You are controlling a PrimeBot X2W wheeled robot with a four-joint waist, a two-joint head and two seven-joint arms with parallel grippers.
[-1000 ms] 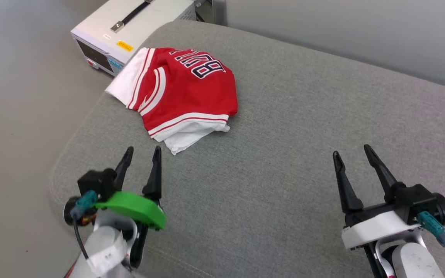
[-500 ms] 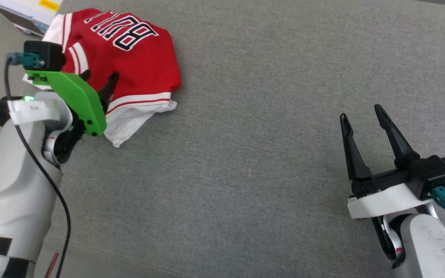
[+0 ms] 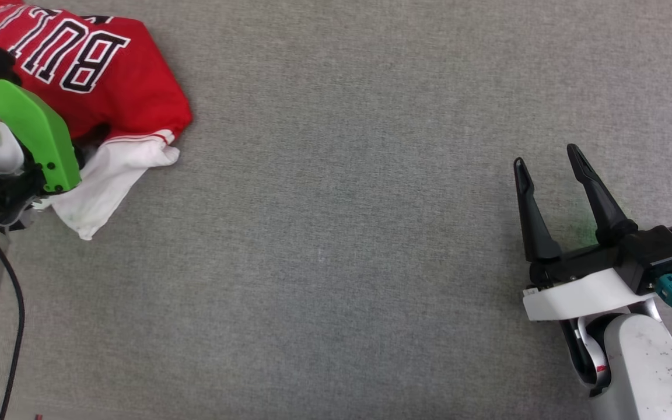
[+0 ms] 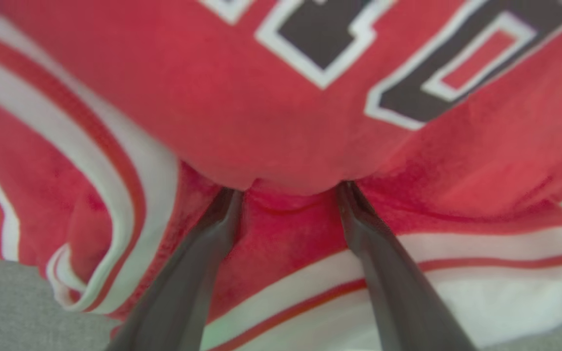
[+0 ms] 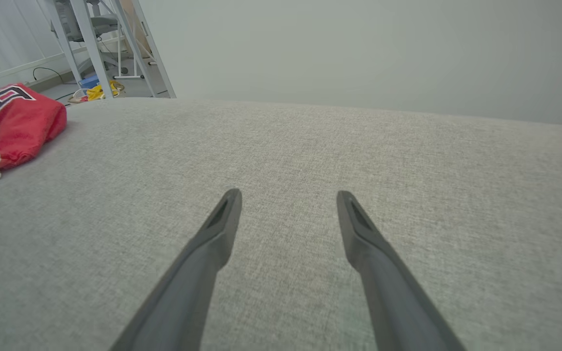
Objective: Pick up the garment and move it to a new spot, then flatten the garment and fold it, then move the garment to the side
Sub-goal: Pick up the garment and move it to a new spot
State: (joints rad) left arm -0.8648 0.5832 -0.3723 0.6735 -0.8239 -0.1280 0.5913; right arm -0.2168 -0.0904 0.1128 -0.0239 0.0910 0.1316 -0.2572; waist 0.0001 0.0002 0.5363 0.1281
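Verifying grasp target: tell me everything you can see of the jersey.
The jersey is red soft knit with white sleeves, white-red striped trim and black white-edged block letters. It lies crumpled in a loose heap on the grey fabric cushion, a white sleeve trailing out. The open left gripper straddles a red fold, fingertips tucked beneath it, not closed.

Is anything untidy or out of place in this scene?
The jersey lies bunched and creased on the gray cushion, one white sleeve sticking out. The open left gripper pokes its tips under a red fold.
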